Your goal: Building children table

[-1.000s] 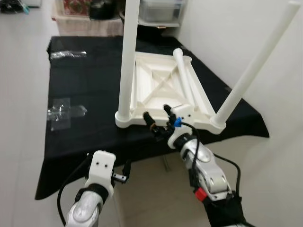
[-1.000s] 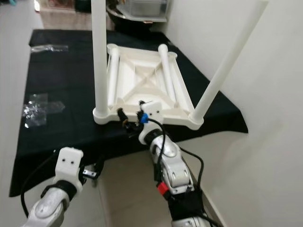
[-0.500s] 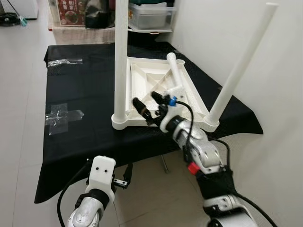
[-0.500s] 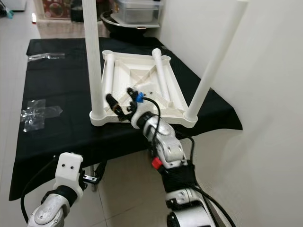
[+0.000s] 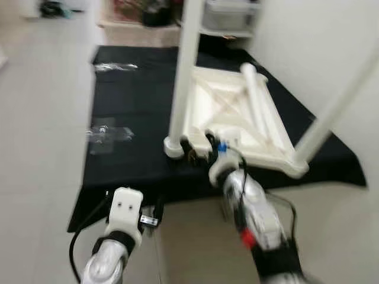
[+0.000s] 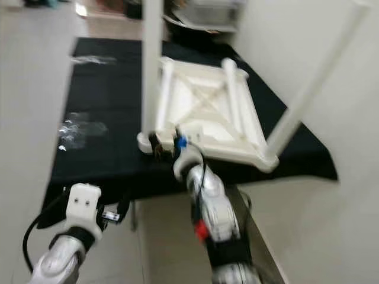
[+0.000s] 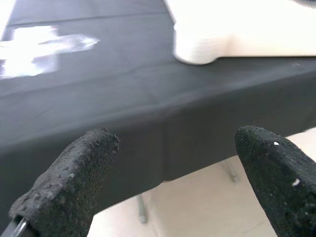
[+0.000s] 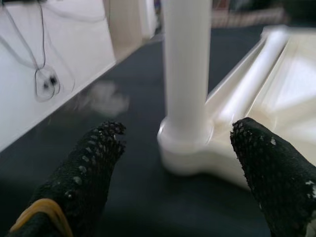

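The white children's table (image 5: pixel 237 112) lies upside down on a black cloth. Two of its legs stand upright: the near-left leg (image 5: pixel 185 65) and the near-right leg (image 5: pixel 337 100). A loose white leg (image 5: pixel 257 94) lies across the underside. My right gripper (image 5: pixel 199 148) is open at the table's near rim, just right of the near-left leg's base (image 8: pixel 186 133), which stands ahead of its fingers (image 8: pixel 94 158) without touching them. My left gripper (image 7: pixel 173 148) hangs open, low in front of the cloth's hanging edge (image 7: pixel 163 138).
Two patches of clear tape lie on the left part of the black cloth (image 5: pixel 136 100). Storage boxes and a shelf (image 5: pixel 231 12) stand behind. A white wall (image 5: pixel 308 29) runs close on the right. Pale floor (image 5: pixel 41 148) lies to the left.
The whole picture has swung and blurred, so the camera is moving. My right gripper has drawn back slightly to the near rim beside the leg base, still open. The left arm hangs as before.
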`<state>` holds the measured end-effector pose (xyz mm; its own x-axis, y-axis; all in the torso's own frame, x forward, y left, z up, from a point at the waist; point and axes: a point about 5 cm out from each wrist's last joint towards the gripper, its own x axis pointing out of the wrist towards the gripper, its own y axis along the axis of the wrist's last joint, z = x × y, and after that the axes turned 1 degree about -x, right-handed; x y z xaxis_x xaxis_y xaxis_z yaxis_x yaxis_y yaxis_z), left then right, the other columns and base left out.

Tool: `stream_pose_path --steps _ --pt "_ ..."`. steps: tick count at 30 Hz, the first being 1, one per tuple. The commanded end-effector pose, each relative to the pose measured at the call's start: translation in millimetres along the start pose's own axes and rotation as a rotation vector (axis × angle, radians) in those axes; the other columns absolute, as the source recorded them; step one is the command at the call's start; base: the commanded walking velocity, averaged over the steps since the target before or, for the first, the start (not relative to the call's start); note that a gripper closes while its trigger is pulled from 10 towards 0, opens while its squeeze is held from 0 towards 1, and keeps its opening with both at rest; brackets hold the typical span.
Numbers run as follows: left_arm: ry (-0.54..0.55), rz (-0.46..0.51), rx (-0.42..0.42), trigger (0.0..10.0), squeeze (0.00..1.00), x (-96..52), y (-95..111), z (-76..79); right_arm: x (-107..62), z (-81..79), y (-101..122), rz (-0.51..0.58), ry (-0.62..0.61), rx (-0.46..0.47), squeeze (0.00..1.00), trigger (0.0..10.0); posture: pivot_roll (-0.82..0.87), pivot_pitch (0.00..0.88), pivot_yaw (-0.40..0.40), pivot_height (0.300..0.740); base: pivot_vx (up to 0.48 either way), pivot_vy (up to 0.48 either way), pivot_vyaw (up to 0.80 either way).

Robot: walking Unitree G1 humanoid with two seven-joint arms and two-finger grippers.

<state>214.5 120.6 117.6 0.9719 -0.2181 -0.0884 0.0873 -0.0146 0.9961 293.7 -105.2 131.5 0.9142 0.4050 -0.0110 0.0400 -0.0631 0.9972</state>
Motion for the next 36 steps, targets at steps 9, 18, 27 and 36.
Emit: stream_pose_path --steps 9,18,27,36 --pt "0.126 0.039 0.022 10.0 0.0 -8.5 9.9 -21.0 -28.0 33.3 -4.7 -0.005 -0.253 -0.153 0.0 10.0 0.11 0.08 -0.14 0.74 0.0 0.0 0.79" --pt "0.161 0.081 0.05 10.0 0.0 0.7 18.7 -30.6 -28.8 61.9 9.4 0.024 -0.486 -0.138 0.0 10.0 0.11 0.065 -0.128 0.74 0.0 0.0 0.08" --pt "0.128 0.068 0.036 10.0 0.0 3.0 16.7 -23.4 -20.4 69.0 21.7 0.061 -0.553 -0.144 0.0 10.0 0.12 0.067 -0.129 0.74 0.0 0.0 -0.71" --pt "0.038 0.022 0.006 10.0 0.0 -0.1 7.1 -7.6 23.4 37.7 43.9 0.108 -0.209 -0.094 0.0 10.0 0.12 0.079 -0.136 0.74 0.0 0.0 -0.09"
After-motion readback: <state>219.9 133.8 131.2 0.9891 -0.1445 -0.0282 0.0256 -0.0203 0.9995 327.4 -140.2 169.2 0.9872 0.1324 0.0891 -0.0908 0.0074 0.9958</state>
